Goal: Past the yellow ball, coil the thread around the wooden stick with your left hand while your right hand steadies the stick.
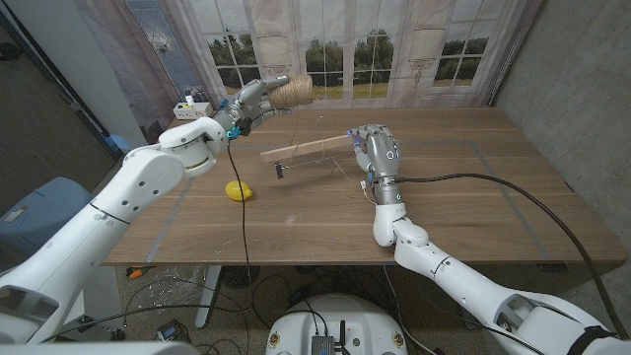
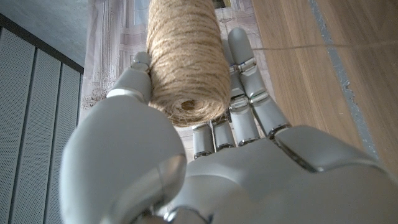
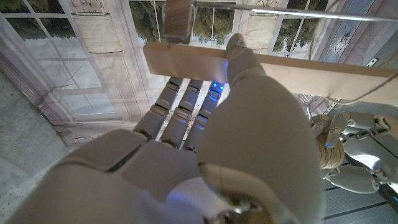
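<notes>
My left hand [image 1: 248,102] is raised over the table's far left and grips a spool of brown thread [image 1: 291,92]; in the left wrist view the spool [image 2: 183,59] sits between the thumb and fingers of that hand [image 2: 211,162]. My right hand [image 1: 380,153] holds the right end of the wooden stick [image 1: 311,150], which hangs above the table and slopes down to the left. A thin thread runs from the spool toward the stick. The yellow ball [image 1: 238,190] lies on the table in front of the stick's left end. In the right wrist view the stick [image 3: 298,65] crosses my right hand's fingers [image 3: 186,106].
A small dark piece [image 1: 279,170] hangs at the stick's left end. A box with small items [image 1: 192,106] stands at the table's far left corner. Curtains and windows run behind the wooden table [image 1: 473,197]. A black cable [image 1: 242,197] hangs from my left arm.
</notes>
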{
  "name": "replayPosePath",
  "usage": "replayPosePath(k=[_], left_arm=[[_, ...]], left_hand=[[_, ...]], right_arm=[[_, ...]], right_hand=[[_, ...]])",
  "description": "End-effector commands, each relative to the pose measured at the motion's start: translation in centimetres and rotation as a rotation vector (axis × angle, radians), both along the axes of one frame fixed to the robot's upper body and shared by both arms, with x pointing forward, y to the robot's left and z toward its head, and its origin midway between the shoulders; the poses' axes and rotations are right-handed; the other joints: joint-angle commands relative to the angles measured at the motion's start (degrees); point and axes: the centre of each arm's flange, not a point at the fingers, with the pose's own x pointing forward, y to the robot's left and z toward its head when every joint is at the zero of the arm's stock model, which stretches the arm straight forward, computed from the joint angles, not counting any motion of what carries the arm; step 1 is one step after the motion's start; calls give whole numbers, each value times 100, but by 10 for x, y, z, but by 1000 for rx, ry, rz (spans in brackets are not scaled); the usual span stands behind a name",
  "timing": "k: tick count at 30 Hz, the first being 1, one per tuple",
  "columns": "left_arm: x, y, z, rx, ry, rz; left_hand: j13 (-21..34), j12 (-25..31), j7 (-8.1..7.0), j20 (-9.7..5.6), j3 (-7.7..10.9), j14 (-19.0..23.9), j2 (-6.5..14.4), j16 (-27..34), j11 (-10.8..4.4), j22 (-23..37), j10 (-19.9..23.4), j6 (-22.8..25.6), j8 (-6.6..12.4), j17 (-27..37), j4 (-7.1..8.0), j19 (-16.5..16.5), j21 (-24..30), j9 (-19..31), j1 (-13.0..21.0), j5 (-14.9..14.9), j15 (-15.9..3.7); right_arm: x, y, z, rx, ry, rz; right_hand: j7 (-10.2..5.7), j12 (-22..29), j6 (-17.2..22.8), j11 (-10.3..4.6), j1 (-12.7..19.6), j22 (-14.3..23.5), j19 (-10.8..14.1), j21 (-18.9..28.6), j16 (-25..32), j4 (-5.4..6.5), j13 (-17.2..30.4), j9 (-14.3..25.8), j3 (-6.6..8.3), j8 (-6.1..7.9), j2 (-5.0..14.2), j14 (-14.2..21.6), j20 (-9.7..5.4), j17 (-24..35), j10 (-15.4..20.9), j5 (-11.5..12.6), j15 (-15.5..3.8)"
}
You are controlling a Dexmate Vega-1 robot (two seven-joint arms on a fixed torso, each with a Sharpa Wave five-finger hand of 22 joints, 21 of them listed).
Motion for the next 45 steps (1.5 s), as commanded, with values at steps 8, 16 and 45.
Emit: replayPosePath(k=[8, 16, 45], left_arm=[[-22, -32, 6, 109, -69, -98], [-26, -40, 3, 139, -68, -129], [-13, -48, -40, 155, 49, -195]], left_hand=[[978, 18, -188, -506, 719, 1136, 1101, -13, -831, 17, 877, 334, 45, 39, 79, 153, -21, 22, 1076, 52, -1447], [986, 13, -194, -503, 719, 1138, 1100, -21, -826, 17, 870, 334, 39, 51, 79, 152, -23, 26, 1077, 52, -1447], [991, -6, -188, -504, 715, 1148, 1098, -57, -826, 18, 881, 342, 23, 73, 78, 151, -29, 40, 1082, 53, -1448]], right_arm=[[14, 10, 9, 39, 136, -86], [23, 8, 15, 117, 203, -136], [26, -7, 32, 479, 184, -214]], right_hand=[[83, 787, 105, -54, 153, 3, -76, 53, -28, 73, 605, 12, 1, 21, 277, -17, 54, 21, 601, 37, -829], [99, 781, 105, -43, 94, 0, -110, 59, -68, 114, 605, 13, -12, 22, 296, -38, 83, 2, 596, 33, -794], [348, 798, 125, 94, 67, -14, -88, 138, 129, 110, 553, 12, 8, 27, 311, 354, 272, 185, 697, 13, -721]])
